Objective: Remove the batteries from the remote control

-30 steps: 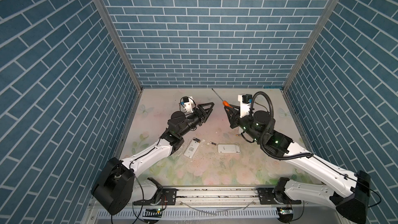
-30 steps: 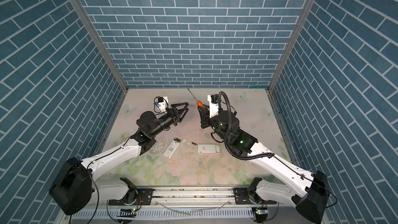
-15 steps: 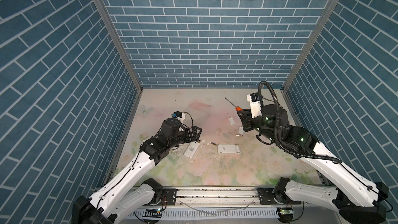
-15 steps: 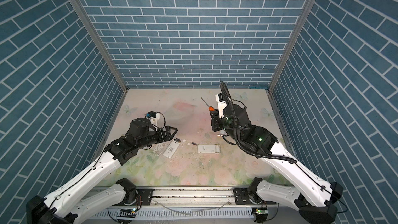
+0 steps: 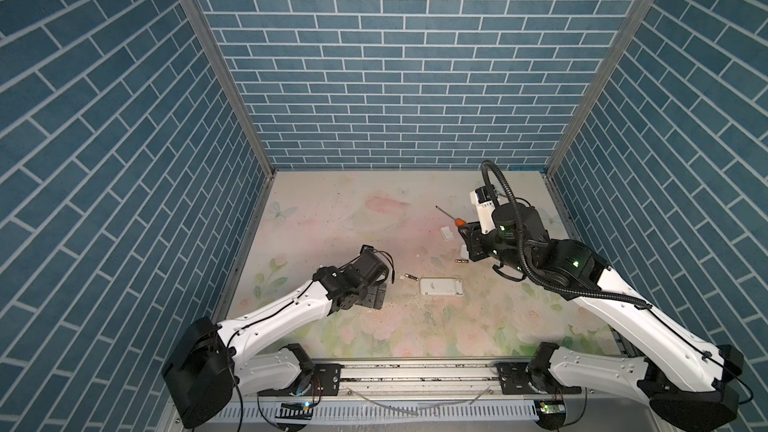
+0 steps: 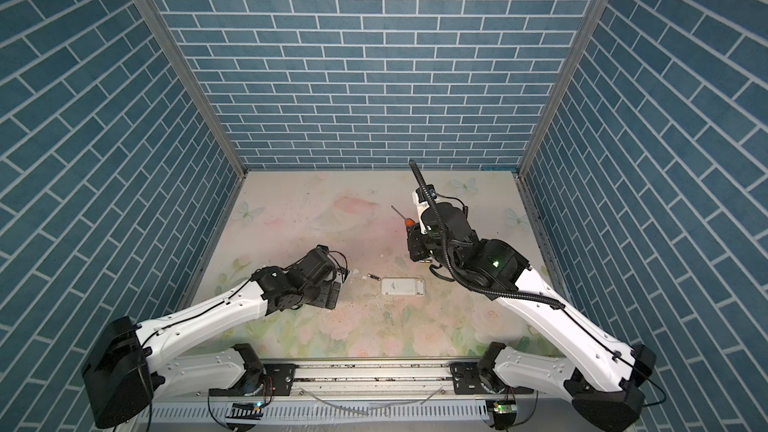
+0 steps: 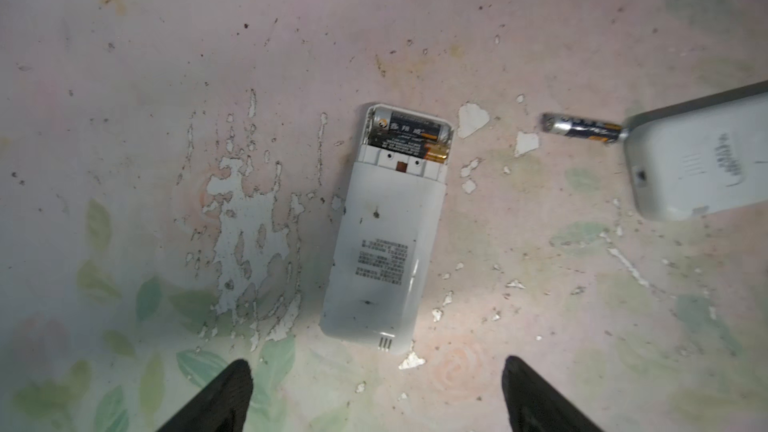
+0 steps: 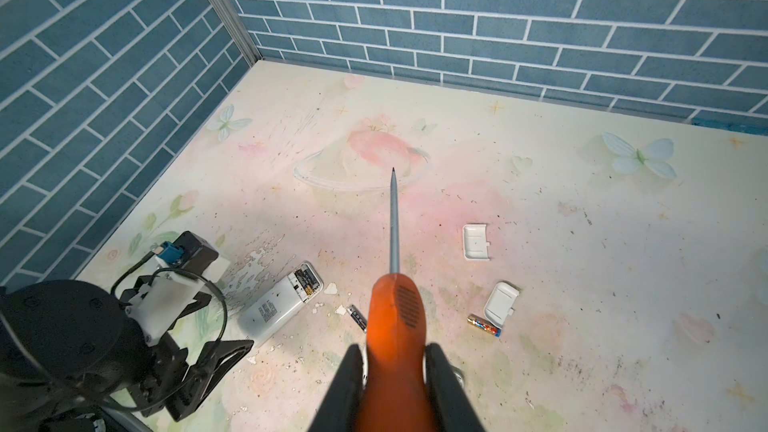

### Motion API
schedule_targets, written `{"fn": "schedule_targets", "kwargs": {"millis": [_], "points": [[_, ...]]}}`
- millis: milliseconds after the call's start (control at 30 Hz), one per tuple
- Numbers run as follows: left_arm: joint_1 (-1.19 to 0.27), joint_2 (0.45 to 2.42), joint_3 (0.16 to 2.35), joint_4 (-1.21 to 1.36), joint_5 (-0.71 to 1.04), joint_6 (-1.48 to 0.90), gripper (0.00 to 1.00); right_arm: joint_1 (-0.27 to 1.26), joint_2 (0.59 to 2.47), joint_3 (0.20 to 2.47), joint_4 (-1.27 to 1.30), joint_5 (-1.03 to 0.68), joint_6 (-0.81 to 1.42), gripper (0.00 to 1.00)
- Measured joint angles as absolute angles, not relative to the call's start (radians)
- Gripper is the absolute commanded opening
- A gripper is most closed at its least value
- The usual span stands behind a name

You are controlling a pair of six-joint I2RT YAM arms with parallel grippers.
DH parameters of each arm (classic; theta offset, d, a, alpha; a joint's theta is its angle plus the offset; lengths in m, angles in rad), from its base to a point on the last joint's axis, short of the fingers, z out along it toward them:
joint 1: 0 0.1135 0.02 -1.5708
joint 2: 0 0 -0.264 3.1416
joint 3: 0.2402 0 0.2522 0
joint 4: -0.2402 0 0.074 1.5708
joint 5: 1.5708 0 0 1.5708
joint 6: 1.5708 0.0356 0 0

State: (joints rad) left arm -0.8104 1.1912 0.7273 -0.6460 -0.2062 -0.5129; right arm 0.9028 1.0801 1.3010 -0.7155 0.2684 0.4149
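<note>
- Blue brick walls [image 5: 395,76] on three sides, metal corner posts meeting the floor at upper left and upper right of the table.
- Floral table [image 5: 332,218], paint chipped near the left arm. Bare across its whole upper-left part and along the lower strip before the front rail [image 5: 415,371] in both top views.
- Left arm [image 5: 282,317] in from lower left, right arm [image 5: 644,317] in from lower right, with a clear gap between them at centre.
- Left gripper [image 7: 376,376] spread wide, holding nothing, fingertips set past the closed end of the open remote, one to each side, apart from it.
- Right gripper [image 8: 395,367] clamped on the orange handle of a screwdriver [image 8: 395,305], right of centre, shaft aimed toward the back wall.
- Open remote [image 7: 382,251] back up, left of centre, mostly hidden under the left wrist in the top views. Lid off, two batteries [image 7: 405,135] side by side in the end compartment.
- Second remote [image 5: 441,286] flat at lower centre, well clear of every wall.
- One white cover [image 8: 475,241] right of centre, another cover [image 8: 501,305] near it, closer to the right gripper.
- Loose battery [image 7: 582,128] with one end at the second remote's left corner; cannot tell whether touching.
- Second loose battery [image 8: 484,324] just beside the nearer cover.
</note>
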Motion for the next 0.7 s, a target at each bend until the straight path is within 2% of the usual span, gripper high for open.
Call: {"fn": "schedule_targets", "kwargs": {"millis": [100, 400, 533, 700], "points": [[-0.811, 1.209, 0.693, -0.606, -0.222, -0.499, 0.86, 0.903, 1.065, 1.301, -0.725, 0.271, 0.415, 0.00], [-0.806, 1.337, 0.632, -0.473, -0.186, -0.454, 0.83, 0.903, 1.058, 1.301, -0.734, 0.273, 0.416, 0.00], [-0.793, 1.386, 0.629, -0.419, -0.157, -0.436, 0.74, 0.903, 1.068, 1.301, -0.737, 0.271, 0.426, 0.00], [-0.786, 1.405, 0.630, -0.366, -0.129, -0.427, 0.53, 0.903, 1.089, 1.303, -0.755, 0.269, 0.443, 0.00]]}}
